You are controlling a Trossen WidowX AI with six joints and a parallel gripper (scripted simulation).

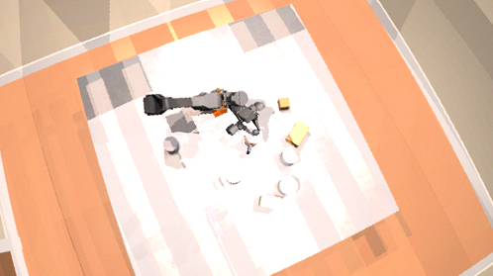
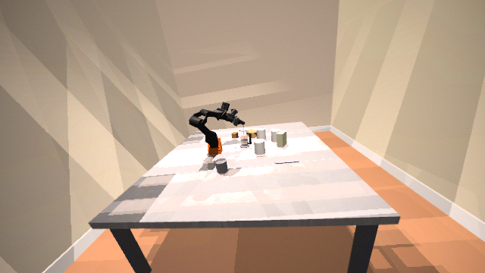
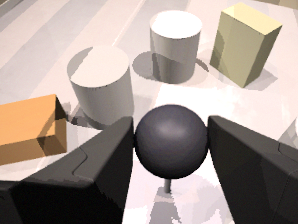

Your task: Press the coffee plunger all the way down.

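Note:
The coffee press (image 1: 250, 143) (image 2: 244, 141) stands upright on the table, with a dark handle at its side. Its round black plunger knob (image 3: 171, 150) is large in the wrist view, with a short piece of thin rod (image 3: 167, 186) below it. My gripper (image 1: 255, 133) (image 2: 242, 123) (image 3: 170, 125) is shut on the knob, one finger touching each side. In the exterior view a short length of rod shows between the fingertips and the top of the press. The press body is washed out by glare in the wrist view.
Beyond the press stand an orange-yellow block (image 1: 298, 133) (image 2: 251, 133) (image 3: 30, 131), two pale cylinders (image 3: 102, 87) (image 3: 175, 50) and a pale yellow block (image 2: 281, 139) (image 3: 245, 45). Another pale cylinder (image 2: 259, 148) is close by. A grey cylinder (image 1: 171, 145) (image 2: 221, 166) stands near the arm's base.

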